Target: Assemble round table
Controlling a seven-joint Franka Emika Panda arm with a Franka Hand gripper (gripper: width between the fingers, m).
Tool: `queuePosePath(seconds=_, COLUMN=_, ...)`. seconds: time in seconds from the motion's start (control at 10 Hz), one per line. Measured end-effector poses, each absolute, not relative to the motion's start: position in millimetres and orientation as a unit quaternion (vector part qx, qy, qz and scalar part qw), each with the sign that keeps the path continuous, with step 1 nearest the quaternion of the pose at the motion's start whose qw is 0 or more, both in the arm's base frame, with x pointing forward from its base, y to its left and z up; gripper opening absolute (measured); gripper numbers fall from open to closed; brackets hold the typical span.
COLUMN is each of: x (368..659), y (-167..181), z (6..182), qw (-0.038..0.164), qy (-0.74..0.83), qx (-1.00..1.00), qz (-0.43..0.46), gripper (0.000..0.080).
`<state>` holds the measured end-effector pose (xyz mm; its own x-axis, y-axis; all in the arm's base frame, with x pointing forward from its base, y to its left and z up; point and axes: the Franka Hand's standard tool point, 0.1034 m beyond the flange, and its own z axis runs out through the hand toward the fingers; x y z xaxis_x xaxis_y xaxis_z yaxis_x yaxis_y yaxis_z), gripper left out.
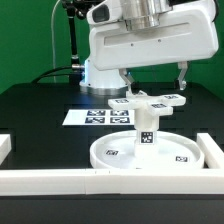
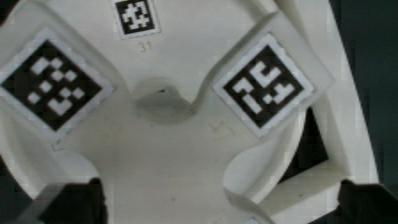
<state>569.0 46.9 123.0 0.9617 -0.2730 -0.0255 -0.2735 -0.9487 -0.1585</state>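
White plastic cross-shaped piece (image 1: 150, 100) is sitting on top of the short thick cylinder post (image 1: 146, 128), which is standing upright in the middle of the large rimmed disc (image 1: 110, 152); the disc is lying flat on the black table (image 1: 35, 110), toward the exterior view's lower middle. Tags are showing on the post's side, on the disc and on the cross arms. The gripper (image 1: 154, 66) is hanging straight above the cross, fingers spread wide to either side of it and not pinching anything; whether the fingertips (image 2: 71, 198) are brushing the cross arms is hard to tell from the wrist view, where the cross (image 2: 169, 110) is filling the frame with three tags visible. Long white rail bars (image 1: 45, 180) are lying around the disc at the front and sides, just beside its rim. The marker board (image 1: 95, 117) is lying flat behind the disc, near the arm's base.
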Motion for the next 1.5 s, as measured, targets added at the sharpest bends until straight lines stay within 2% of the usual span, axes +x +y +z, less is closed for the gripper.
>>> queuePosePath(seconds=0.2, x=573, y=49, z=125.6, qw=0.071, qy=0.023, qx=-0.997, qz=0.006, gripper=0.0649)
queuePosePath(seconds=0.6, x=573, y=45, z=124.5, qw=0.067, qy=-0.102, qx=-0.992, qz=-0.003, gripper=0.0649)
queuePosePath(seconds=1.1, x=572, y=40, z=120.4, qw=0.041, qy=-0.370, qx=-0.928, qz=-0.018, gripper=0.0649)
queuePosePath(seconds=1.5, x=570, y=35, z=115.1, qw=0.030, qy=-0.448, qx=-0.894, qz=-0.013, gripper=0.0649)
